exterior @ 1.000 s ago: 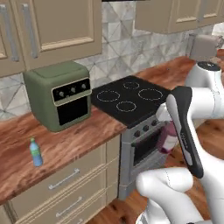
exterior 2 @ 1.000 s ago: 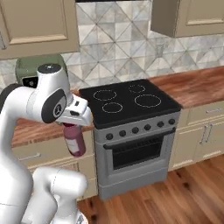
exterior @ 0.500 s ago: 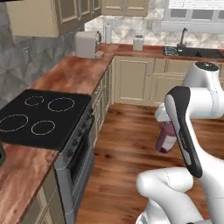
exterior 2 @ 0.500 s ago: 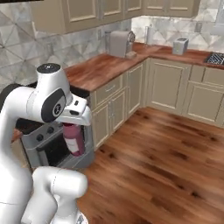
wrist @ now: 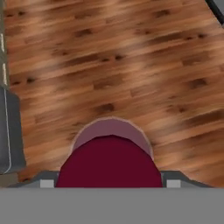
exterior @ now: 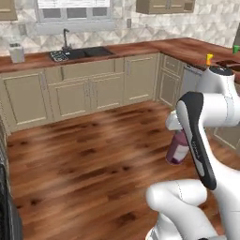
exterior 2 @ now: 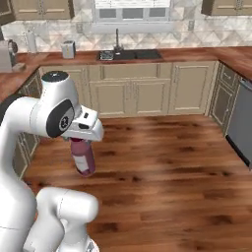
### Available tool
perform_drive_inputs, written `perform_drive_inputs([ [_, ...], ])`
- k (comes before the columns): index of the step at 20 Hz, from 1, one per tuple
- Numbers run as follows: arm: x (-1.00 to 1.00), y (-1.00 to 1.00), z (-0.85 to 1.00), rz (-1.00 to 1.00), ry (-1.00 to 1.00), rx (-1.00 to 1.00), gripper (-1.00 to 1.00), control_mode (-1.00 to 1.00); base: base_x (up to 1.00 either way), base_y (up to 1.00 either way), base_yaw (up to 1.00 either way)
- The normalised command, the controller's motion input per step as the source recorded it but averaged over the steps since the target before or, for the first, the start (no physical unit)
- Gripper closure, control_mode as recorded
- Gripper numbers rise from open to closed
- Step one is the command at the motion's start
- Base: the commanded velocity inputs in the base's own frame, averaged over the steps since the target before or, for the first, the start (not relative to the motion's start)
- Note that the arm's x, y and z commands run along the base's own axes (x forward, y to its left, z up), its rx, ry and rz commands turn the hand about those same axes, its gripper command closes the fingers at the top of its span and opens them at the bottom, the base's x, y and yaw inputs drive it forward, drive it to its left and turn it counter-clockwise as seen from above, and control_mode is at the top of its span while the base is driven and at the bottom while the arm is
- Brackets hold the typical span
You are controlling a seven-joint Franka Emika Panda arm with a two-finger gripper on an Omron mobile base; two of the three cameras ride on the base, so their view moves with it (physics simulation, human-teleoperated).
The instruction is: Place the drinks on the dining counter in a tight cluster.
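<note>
Views have swung with the base: stove and counter a second ago, now open wood floor [exterior: 84,154] and the sink wall [exterior 2: 129,54]; camera motion, not objects. Bottle [exterior 2: 83,156] stays in the gripper [exterior 2: 82,140], hanging above the floor. Jaws wide, closed on its purple cap end [wrist: 109,164]; body pinkish with a pale label [exterior: 177,146]. Dining counter not identifiable from here. Judgement: transit with one drink; no drink confirmed placed, and the cluster remains to be built. Small yellow [exterior: 209,58] and green [exterior: 235,48] items sit on the far right counter.
</note>
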Motion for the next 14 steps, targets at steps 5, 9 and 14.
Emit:
perform_drive_inputs([
  [5, 0.00, 0.00, 0.00, 0.00, 0.00, 0.00, 1.00, 1.00, 0.05, 0.04, -1.00],
  [9, 0.00, 0.00, 0.00, 0.00, 0.00, 0.00, 1.00, 1.00, 0.53, 0.35, -0.75],
  [14, 0.00, 0.00, 0.00, 0.00, 0.00, 0.00, 1.00, 1.00, 0.91, -0.29, 0.11],
])
